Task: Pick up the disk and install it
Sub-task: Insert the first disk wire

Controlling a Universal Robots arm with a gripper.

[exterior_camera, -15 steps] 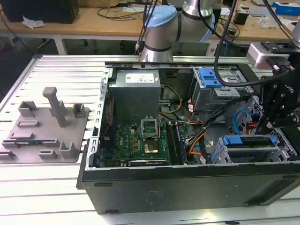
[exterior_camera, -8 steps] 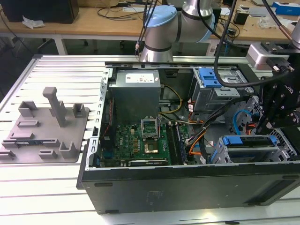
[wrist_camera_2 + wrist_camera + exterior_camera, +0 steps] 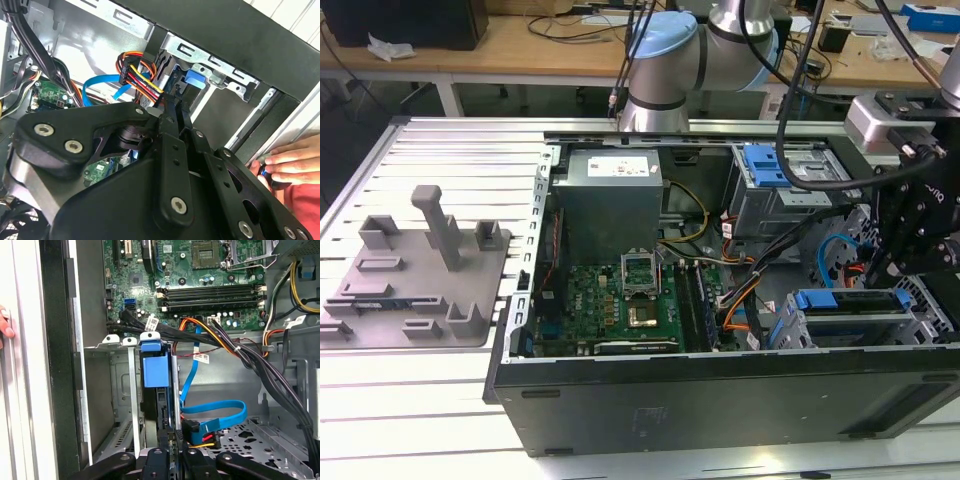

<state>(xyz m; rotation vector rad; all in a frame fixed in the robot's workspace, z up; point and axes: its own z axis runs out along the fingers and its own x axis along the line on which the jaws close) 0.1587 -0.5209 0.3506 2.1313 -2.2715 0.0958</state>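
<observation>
Exterior view: an open computer case [image 3: 720, 400] lies on its side on a slatted metal worktop [image 3: 430, 160], its motherboard [image 3: 610, 305] exposed beside a grey power supply box [image 3: 610, 200]. The robot arm reaches in from the exterior view's right, its black claw [image 3: 910, 235] poised over the drive cage [image 3: 865, 320]. The disk [image 3: 850, 300], marked by its bright blue carrier, sits in that cage, just beneath the claw. A grey fixture plate [image 3: 415, 280] rests on the worktop, well apart from the case.

Second wrist view: the claw's black linkage looms over the bay, its fingers [image 3: 172, 117] drawn close together and pointing down toward a blue tab [image 3: 196, 80] at the cage mouth. Whether they actually pinch the carrier cannot be told from here. A bundle of orange, red and yellow wires [image 3: 135, 75] crowds in just beside the fingers. A person's hands are beyond the case's edge.

First wrist view: the disk stands edge-on in its slot, blue carrier [image 3: 155, 365] between metal rails, directly ahead of the claw. A blue data cable [image 3: 215, 412] loops close by.

The risks appear plain: the cables could snag the claw or get trapped against the drive, a tilted carrier could jam in the rails, and the hands are near a moving arm.
</observation>
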